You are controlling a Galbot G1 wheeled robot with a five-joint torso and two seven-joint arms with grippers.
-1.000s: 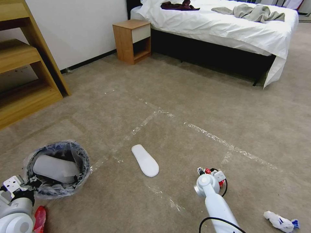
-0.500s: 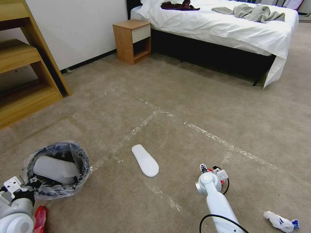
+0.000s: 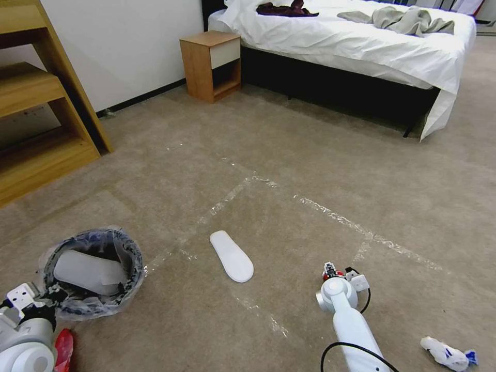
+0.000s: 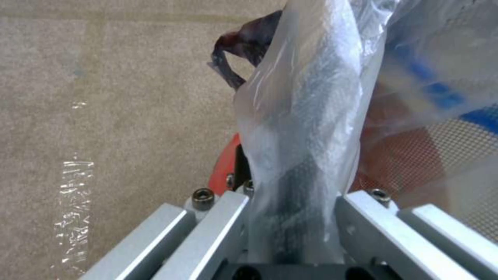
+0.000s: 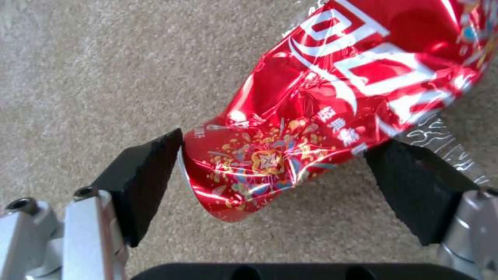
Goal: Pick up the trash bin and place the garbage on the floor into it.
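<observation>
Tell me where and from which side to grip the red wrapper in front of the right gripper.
Grip the red wrapper across its crumpled near end, coming straight down from above. It lies flat on the floor, and the open right gripper already straddles that end, one of its fingers on each side.

White rounded arms, black looped cable, silver bolted finger mounts, black wedge-shaped fingers.

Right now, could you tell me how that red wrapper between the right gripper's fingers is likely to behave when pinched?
The red wrapper looks crinkled and dented, so it will probably crumple rather than resist. Its glossy foil may slip against the right gripper's black pads. It seems light and lies flat on the carpet, so rolling is unlikely.
</observation>
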